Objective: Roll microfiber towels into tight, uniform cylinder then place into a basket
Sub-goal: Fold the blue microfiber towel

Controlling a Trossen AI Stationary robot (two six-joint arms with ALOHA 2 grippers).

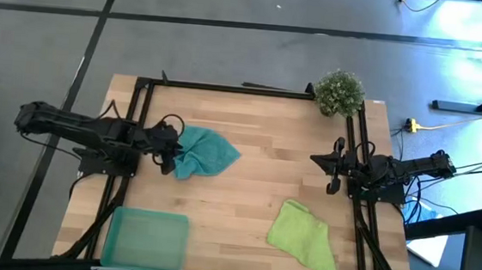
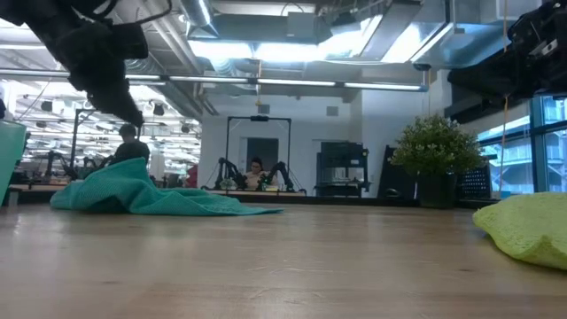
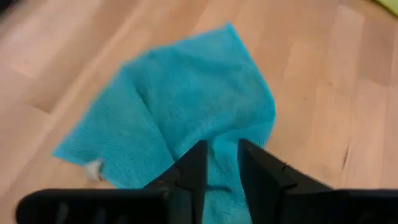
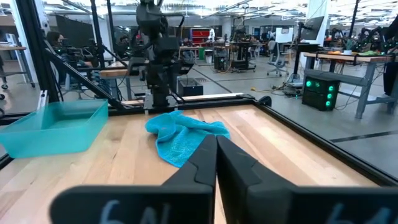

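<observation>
The left tool (image 1: pixel 169 153) sits at the left edge of the surface (image 1: pixel 245 191), its fingers part open above the teal towel (image 1: pixel 208 152). To do this step well, it is probably best to drag a corner outward until the cloth lies flat and square before any rolling starts, since a rumpled start gives a loose, uneven cylinder. The teal towel is crumpled, ridged near the fingers and spread flatter toward the middle. The lime towel (image 1: pixel 305 237) lies loosely folded near the front right corner. The basket (image 1: pixel 146 240) rests at the front left corner, holding nothing. The right tool (image 1: pixel 335 167) waits at the right edge, fingers pressed together.
</observation>
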